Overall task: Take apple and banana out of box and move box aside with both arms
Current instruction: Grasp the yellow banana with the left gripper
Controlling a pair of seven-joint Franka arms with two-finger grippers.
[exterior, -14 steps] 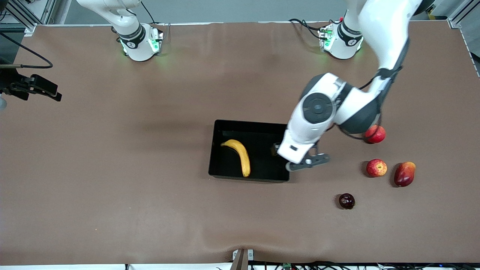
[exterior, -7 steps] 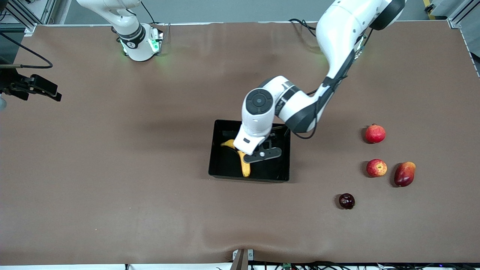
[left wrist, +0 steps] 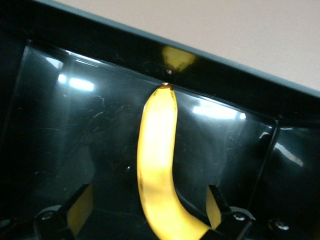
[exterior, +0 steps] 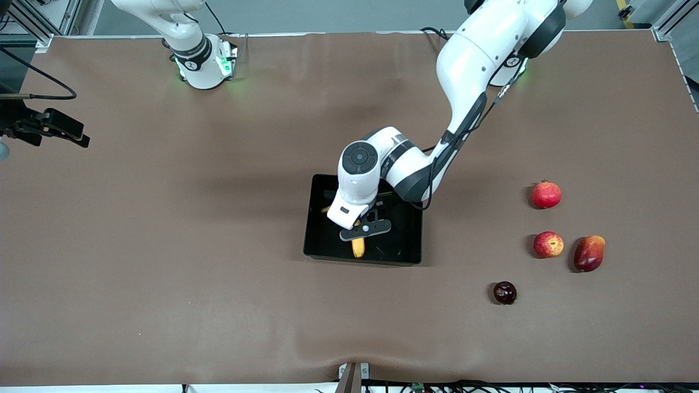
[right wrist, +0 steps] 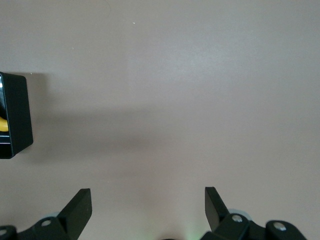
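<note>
While left gripper straddles the banana wide open, nothing held: soft, bruisable; grip mid-curve. Right gripper waits, open, empty.

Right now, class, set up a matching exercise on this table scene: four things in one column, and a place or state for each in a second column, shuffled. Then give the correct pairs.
Column one:
1. banana
2. apple
3. left gripper
4. right gripper

Column two:
A. open, above bare table
B. lying in the box
C. on the table beside the mango
D. open, over the banana inside the box

Pairs: 1-B, 2-C, 3-D, 4-A
</note>
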